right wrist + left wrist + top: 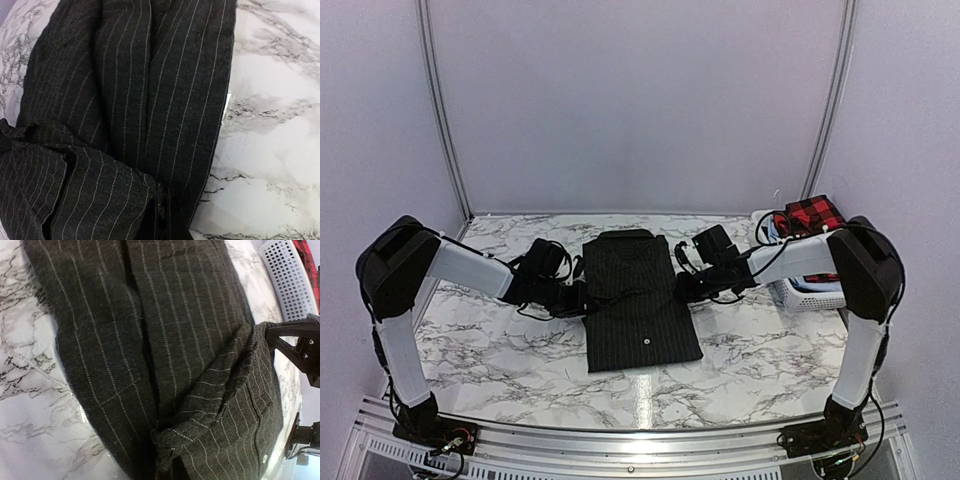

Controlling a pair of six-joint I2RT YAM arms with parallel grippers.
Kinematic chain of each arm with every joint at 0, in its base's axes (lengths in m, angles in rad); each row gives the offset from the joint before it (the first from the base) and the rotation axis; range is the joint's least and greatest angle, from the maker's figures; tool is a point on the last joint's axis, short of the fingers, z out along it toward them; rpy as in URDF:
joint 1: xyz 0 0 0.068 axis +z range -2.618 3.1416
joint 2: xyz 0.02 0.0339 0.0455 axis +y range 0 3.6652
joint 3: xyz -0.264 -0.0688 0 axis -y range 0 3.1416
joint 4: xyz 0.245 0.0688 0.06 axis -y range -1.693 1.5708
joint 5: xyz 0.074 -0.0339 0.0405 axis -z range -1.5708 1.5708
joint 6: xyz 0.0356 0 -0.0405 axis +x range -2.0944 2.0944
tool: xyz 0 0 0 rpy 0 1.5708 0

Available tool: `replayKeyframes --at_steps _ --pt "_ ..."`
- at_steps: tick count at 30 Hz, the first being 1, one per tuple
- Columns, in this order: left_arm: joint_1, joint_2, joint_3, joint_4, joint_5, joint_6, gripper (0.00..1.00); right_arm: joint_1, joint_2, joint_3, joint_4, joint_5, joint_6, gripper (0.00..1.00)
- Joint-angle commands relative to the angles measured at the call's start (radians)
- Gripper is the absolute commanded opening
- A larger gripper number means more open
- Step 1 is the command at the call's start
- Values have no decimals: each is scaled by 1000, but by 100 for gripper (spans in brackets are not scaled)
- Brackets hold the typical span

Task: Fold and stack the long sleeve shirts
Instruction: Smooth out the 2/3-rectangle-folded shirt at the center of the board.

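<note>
Basket [808,294] right, black shirt [635,320] centre, open table [490,350] left

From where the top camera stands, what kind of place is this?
Probably a robot test booth: plain panel walls, marble-patterned table, left arm and right arm bolted at its edge.

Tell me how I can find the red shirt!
Look at the marble table and go to its far right corner, where a white basket stands. The red shirt sits on top of it. It is checked red and black, unlike the black striped shirt lying flat in the middle.
</note>
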Motion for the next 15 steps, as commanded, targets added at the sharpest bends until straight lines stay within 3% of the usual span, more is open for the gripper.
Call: replayKeyframes --at_steps 1,4,7,11,15 --pt "6 18 15 11 -83 -23 10 -21 49 88 -25 52 -13 9" --pt "6 -10 5 6 -110 -17 28 -21 18 100 -42 72 -23 26" --pt "8 -44 4 -19 -153 -6 43 -20 -25 109 -84 100 -31 35" --pt "11 -104 2 -64 -220 2 43 -2 -107 99 -112 124 -35 39" --pt "10 -168 0 -124 -297 1 35 61 -139 116 -140 173 -40 39"
